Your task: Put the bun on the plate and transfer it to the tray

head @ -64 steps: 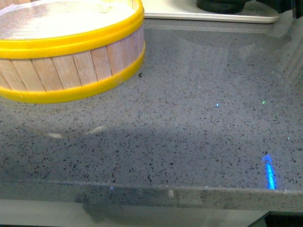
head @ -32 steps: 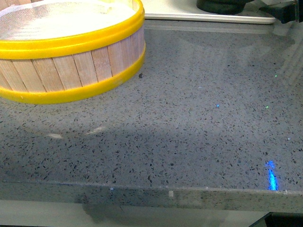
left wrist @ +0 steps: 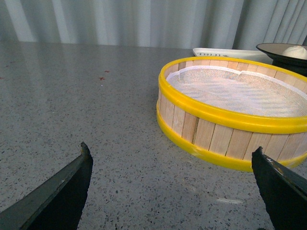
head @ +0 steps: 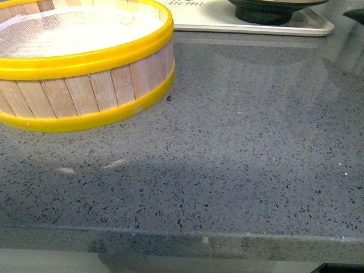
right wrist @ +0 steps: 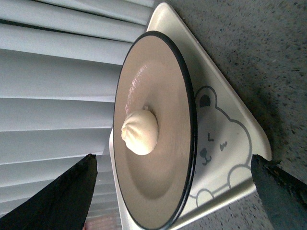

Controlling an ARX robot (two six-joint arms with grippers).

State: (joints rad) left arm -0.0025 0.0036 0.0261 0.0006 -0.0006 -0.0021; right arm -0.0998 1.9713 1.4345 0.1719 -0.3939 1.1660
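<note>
At the centre of the right wrist frame the bun (right wrist: pixel 140 132) lies on the plate (right wrist: pixel 163 158), plate on the tray (right wrist: pixel 225 158); both hands are wide, empty — a careless retreat could knock the plate.

Left gripper (left wrist: pixel 175 191), right gripper (right wrist: pixel 172 191): jaws spread, nothing held.

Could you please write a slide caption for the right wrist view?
Bun resting on the brown plate, which stands on the white tray; open right gripper apart from both.
</note>
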